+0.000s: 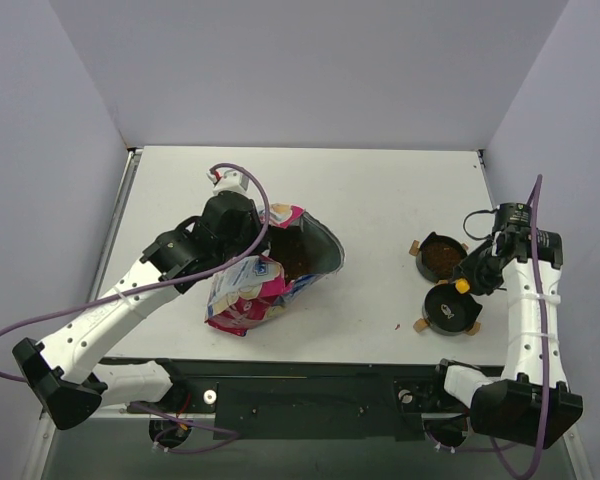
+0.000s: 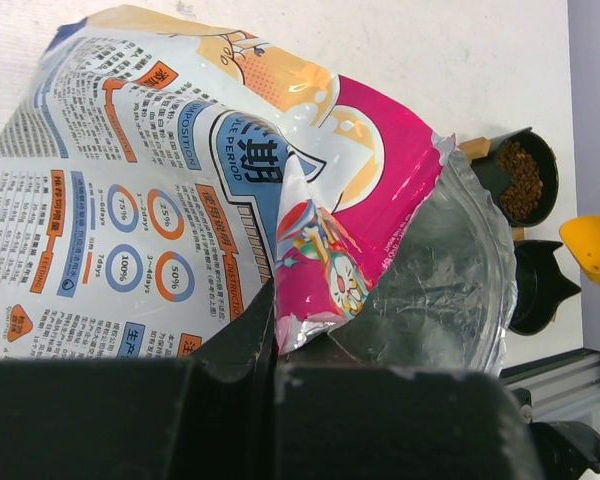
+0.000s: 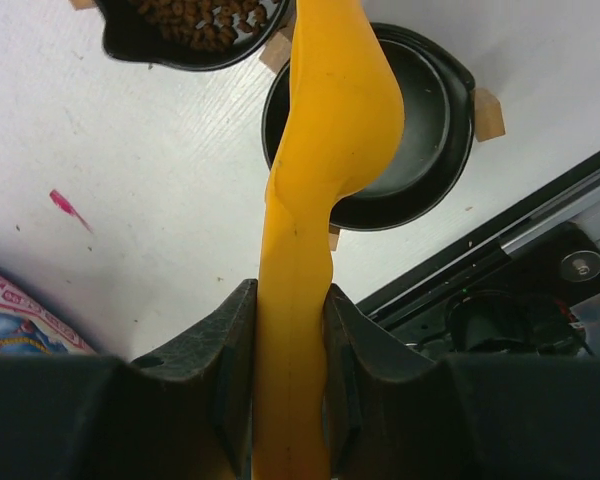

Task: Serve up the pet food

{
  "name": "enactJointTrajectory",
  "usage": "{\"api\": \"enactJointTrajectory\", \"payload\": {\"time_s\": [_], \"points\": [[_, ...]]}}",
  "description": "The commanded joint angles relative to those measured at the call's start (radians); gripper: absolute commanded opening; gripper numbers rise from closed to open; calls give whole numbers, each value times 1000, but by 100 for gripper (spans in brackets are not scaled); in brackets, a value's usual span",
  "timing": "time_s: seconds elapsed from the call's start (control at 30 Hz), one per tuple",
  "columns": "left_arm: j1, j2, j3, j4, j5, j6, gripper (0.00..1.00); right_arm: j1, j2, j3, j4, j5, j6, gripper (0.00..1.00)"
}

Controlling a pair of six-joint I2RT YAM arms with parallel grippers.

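Dark-brown kibble pellets (image 3: 200,15) sit in a round black bowl (image 3: 120,38); right gripper (image 3: 292,305) clamps yellow plastic scoop (image 3: 330,120), left gripper (image 2: 275,345) pinches pink-and-blue printed bag (image 2: 160,210).

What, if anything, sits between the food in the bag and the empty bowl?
Nothing visible: only table between the pet food in the bag and the empty bowl. The right tool holds a yellow scoop over it.

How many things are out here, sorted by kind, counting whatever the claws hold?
Black bowls: 2
Printed bag: 1
Yellow scoop: 1
Total: 4
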Motion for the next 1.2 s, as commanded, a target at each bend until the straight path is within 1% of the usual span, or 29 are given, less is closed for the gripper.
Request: {"api": "enactJointTrajectory", "payload": {"time_s": [0.0, 0.07, 0.13, 0.2, 0.27, 0.3, 0.37, 0.43, 0.5, 0.53, 0.57, 0.7, 0.77, 0.87, 0.9, 1.03, 1.17], "points": [[-7, 13, 38, 72, 132, 4, 0, 58, -75, 85, -77, -24, -107, 0], [-9, 26, 47, 72, 162, 4, 0, 116, -105, 109, -78, -55, -118, 0], [-9, 43, 56, 67, 190, -1, 0, 153, -140, 134, -89, -55, -118, 0], [-10, 57, 68, 60, 207, -2, 0, 170, -181, 155, -90, -95, -114, 0], [-15, 68, 87, 49, 210, 1, 0, 199, -224, 154, -55, -204, -101, 0], [-19, 74, 99, 43, 212, 5, 0, 216, -252, 148, -14, -300, -84, 0], [-21, 85, 114, 34, 221, 11, 0, 295, -281, 142, 35, -412, -46, 0], [-24, 95, 127, 26, 230, 13, 0, 392, -307, 136, 86, -471, 11, 0], [-28, 108, 136, 20, 239, 15, 0, 519, -324, 129, 126, -472, 63, 0], [-35, 111, 147, 18, 239, 18, 0, 550, -329, 125, 159, -472, 79, 0], [-36, 117, 151, 12, 239, 27, 0, 607, -333, 120, 173, -466, 115, 0], [-73, 134, 199, -11, 209, 65, 0, 754, -312, 94, 288, -433, 207, 0], [-93, 146, 220, -28, 193, 80, 0, 812, -284, 94, 322, -393, 223, 0], [-127, 154, 243, -48, 175, 99, 0, 842, -220, 97, 331, -389, 221, 0], [-133, 151, 246, -49, 167, 105, 0, 851, -176, 106, 327, -388, 215, 0], [-153, 145, 240, -52, 163, 102, 0, 869, -54, 137, 285, -393, 185, 0], [-156, 143, 246, -46, 163, 100, 0, 892, 44, 160, 221, -394, 119, 0]]}}
